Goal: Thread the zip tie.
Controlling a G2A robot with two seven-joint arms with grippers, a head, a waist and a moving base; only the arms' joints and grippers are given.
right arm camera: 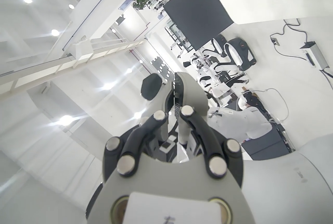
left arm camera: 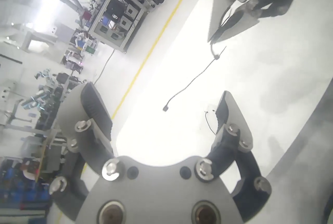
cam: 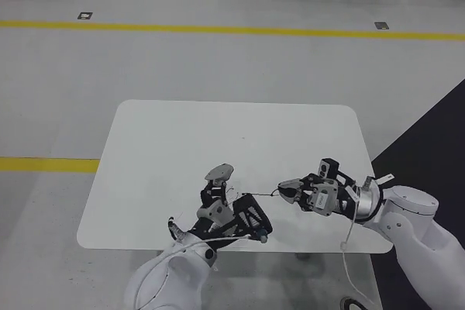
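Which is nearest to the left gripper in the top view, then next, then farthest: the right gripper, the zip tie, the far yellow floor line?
From the left gripper:
1. zip tie, its loose end pointing toward that gripper, above the table.
2. right gripper, past the tie, holding its other end.
3. far yellow floor line, beyond the table's far edge.

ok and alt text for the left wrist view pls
The right gripper pinches a thin black zip tie over the white table, with the strap trailing free toward the camera. The left gripper sits open and empty in the foreground. A yellow floor line and workshop benches lie beyond the table.
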